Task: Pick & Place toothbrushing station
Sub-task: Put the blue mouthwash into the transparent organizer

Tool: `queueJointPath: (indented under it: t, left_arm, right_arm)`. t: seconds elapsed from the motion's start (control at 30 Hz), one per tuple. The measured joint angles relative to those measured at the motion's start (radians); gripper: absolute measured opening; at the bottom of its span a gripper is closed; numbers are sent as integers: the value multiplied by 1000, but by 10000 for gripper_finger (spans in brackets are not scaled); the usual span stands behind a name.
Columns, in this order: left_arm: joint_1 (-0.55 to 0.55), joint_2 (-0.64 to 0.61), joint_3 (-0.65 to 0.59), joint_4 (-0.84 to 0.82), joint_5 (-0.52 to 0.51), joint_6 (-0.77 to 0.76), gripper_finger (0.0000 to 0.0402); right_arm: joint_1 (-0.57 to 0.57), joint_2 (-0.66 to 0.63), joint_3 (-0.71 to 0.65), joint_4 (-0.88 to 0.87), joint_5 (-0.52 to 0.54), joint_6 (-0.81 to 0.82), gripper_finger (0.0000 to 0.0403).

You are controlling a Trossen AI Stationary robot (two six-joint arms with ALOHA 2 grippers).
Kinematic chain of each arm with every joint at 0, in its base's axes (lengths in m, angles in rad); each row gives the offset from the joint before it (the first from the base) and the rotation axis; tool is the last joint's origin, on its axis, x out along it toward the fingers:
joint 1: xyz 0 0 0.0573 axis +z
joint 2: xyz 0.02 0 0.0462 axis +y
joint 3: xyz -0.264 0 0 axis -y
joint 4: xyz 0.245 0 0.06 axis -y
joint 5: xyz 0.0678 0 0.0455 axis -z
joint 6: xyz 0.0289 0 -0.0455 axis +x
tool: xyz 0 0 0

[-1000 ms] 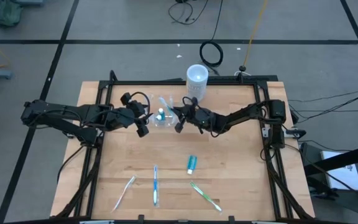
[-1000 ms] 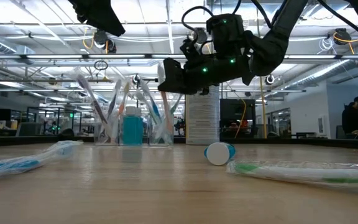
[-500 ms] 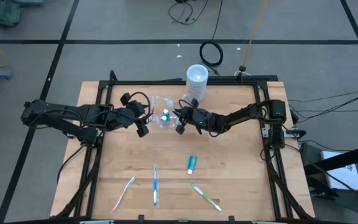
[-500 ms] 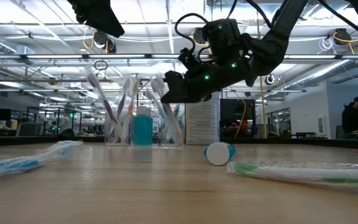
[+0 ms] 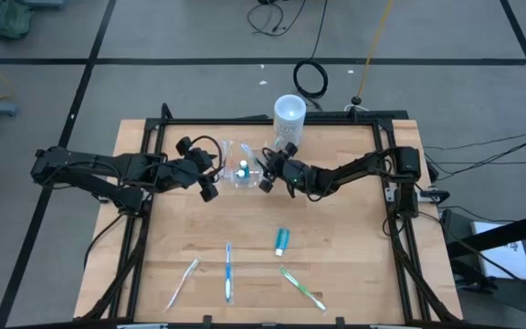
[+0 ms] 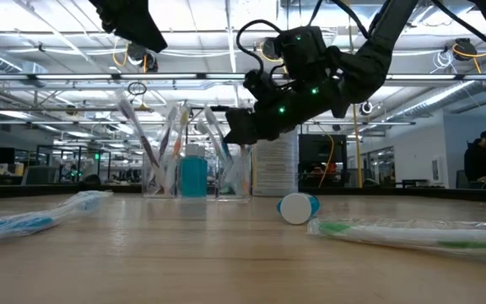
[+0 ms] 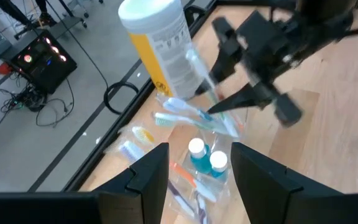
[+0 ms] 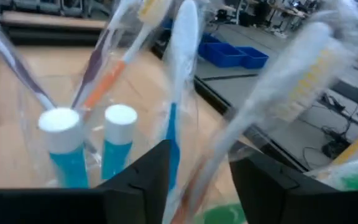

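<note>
The toothbrushing station (image 5: 240,170) stands near the table's (image 5: 354,274) far edge. The right claw (image 5: 265,172), spread, reaches its rim; the left claw (image 5: 210,179) waits spread alongside. Best close gently on the rim, avoiding the brushes.

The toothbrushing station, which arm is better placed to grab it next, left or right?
Probably the right. The right gripper is open at the edge of the toothbrushing station, with brushes showing between its fingers. The left gripper is open too, but hangs a little apart.
</note>
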Motion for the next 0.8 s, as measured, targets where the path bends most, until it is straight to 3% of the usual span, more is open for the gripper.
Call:
queueJointPath:
  t: [0.27, 0.43, 0.63, 0.8]
  left_arm:
    - [0, 2, 0, -72, -1, -81, 179]
    - [-13, 2, 0, -72, -1, -130, 180]
    - [-72, 45, 0, -82, 2, -223, 180]
    - [-145, 99, -1, -111, 115, -289, 179]
  right_arm:
    - [49, -113, 0, -192, -2, -25, 195]
    - [76, -211, 0, -379, -1, -4, 198]
    - [86, -335, 0, -472, -1, -56, 194]
    - [86, -422, 0, -546, -1, -46, 190]
